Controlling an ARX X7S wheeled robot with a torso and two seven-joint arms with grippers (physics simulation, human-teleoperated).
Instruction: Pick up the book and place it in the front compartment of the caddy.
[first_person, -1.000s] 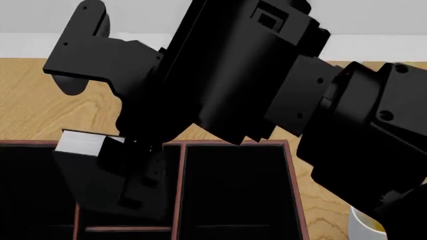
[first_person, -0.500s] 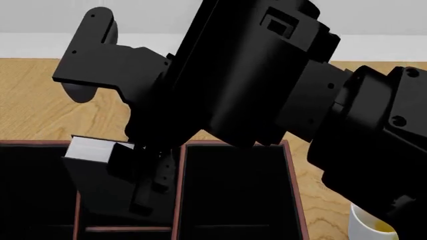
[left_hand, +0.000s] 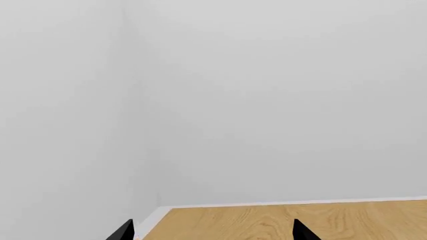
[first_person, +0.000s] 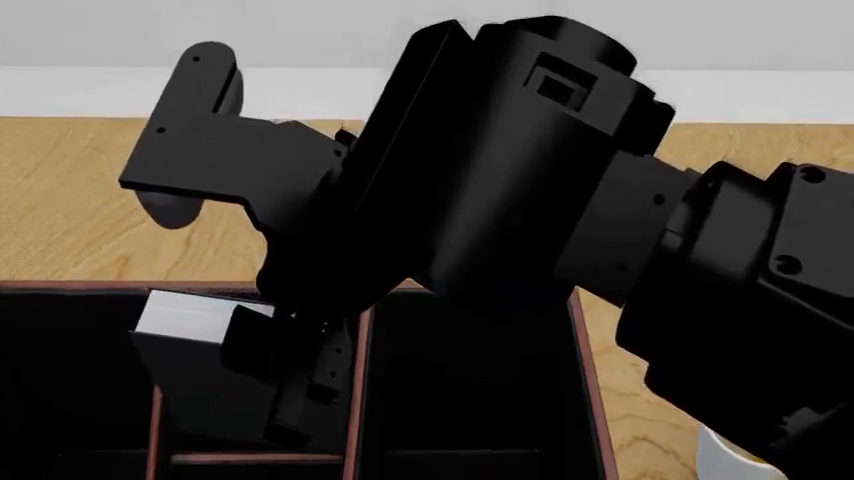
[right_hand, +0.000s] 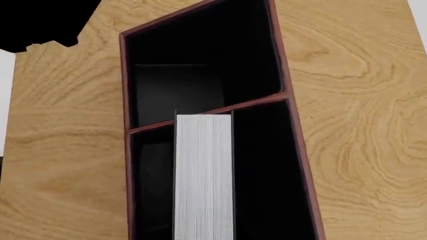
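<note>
Pale grey walls stand behind the wooden bench (first_person: 80, 220), and on this bench lies the caddy (first_person: 582, 360), my landmark, with black wells and thin reddish-brown rims. My right end effector (first_person: 287, 375) is clenched on the book (first_person: 187, 320), which I hold tilted above the caddy, its pale page edge turned up and toward the far rim of the caddy. From the right wrist view the book (right_hand: 203, 175) hangs over the front compartment (right_hand: 267, 170), the narrow well of the caddy (right_hand: 123, 90) closed by a short reddish cross divider (right_hand: 253, 102); whether the book touches the floor of that well I cannot tell. Just beside the caddy, on its outer side near my right arm, a white mug (first_person: 727, 462) shows partly. My left end effector (left_hand: 213, 232) shows only two dark fingertips (left_hand: 303, 232) standing apart and released, away from the caddy, above bare bench wood (left_hand: 267, 220).
</note>
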